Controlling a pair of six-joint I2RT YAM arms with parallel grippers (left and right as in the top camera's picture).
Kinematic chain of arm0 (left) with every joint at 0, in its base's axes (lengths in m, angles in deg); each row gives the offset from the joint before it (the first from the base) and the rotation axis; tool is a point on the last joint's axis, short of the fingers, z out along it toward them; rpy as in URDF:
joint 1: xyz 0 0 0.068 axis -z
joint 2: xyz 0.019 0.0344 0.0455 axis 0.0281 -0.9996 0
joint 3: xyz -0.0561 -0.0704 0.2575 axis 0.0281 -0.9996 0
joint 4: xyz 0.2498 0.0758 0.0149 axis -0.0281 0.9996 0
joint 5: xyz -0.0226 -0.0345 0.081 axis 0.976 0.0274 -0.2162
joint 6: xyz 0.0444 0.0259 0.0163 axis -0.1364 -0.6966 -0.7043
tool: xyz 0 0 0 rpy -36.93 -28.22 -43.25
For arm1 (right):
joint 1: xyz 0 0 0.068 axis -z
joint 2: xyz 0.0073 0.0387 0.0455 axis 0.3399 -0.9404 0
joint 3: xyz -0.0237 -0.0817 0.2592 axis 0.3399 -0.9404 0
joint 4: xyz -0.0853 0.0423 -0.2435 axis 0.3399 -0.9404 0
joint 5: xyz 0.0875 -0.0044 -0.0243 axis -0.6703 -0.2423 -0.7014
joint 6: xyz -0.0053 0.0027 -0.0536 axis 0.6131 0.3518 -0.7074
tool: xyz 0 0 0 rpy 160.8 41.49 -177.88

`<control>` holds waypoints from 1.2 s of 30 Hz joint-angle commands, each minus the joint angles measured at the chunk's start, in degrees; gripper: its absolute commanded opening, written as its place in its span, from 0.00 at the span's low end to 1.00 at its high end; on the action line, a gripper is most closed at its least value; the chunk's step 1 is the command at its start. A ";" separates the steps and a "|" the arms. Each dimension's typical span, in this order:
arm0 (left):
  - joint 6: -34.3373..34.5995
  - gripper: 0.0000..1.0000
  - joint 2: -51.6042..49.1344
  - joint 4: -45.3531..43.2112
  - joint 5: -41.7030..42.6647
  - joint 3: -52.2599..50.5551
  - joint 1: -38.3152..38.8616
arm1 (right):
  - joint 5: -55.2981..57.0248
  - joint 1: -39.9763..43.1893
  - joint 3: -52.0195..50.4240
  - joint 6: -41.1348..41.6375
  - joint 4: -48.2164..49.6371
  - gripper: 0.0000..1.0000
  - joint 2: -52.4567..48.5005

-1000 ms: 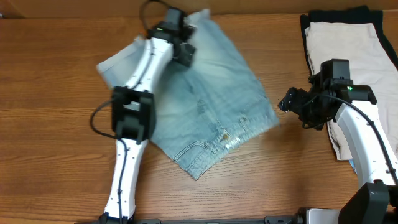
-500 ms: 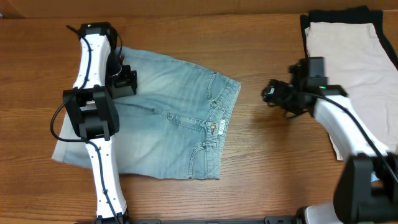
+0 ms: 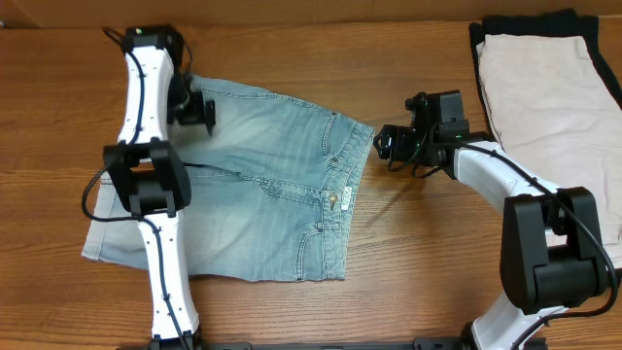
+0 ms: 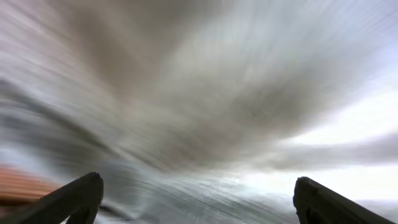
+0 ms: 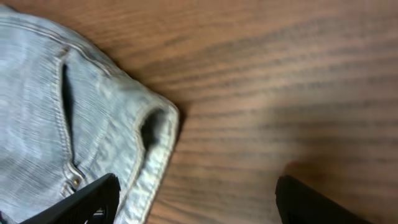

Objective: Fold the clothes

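Note:
Light blue denim shorts [image 3: 253, 209] lie flat on the wooden table, waistband to the right, front button facing up. My left gripper [image 3: 202, 109] is open over the shorts' upper left part; its wrist view is blurred, with fabric between the wide-apart fingers [image 4: 196, 205]. My right gripper [image 3: 382, 144] is open just right of the waistband's top corner. The right wrist view shows that corner with a belt loop [image 5: 152, 134] and bare wood between the fingers [image 5: 196, 202].
A folded beige garment [image 3: 544, 87] lies on a dark cloth at the top right. The table's far edge [image 3: 311, 24] runs along the top.
The shorts went from bunched and skewed to spread flat. My left gripper moved left and rose to the upper left part. My right gripper moved left to the waistband corner.

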 commanded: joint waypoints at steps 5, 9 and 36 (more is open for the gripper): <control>3.45 1.00 9.70 -0.87 -1.31 17.94 0.35 | -5.38 -0.20 -0.26 -8.92 3.32 0.74 -1.03; 4.13 1.00 13.60 -1.86 -0.55 21.75 0.39 | -5.62 -1.05 -0.26 -10.08 4.90 0.72 -2.89; 2.75 0.93 18.43 -1.73 2.78 22.49 1.11 | -7.96 -0.26 0.11 -3.58 19.47 0.04 -8.59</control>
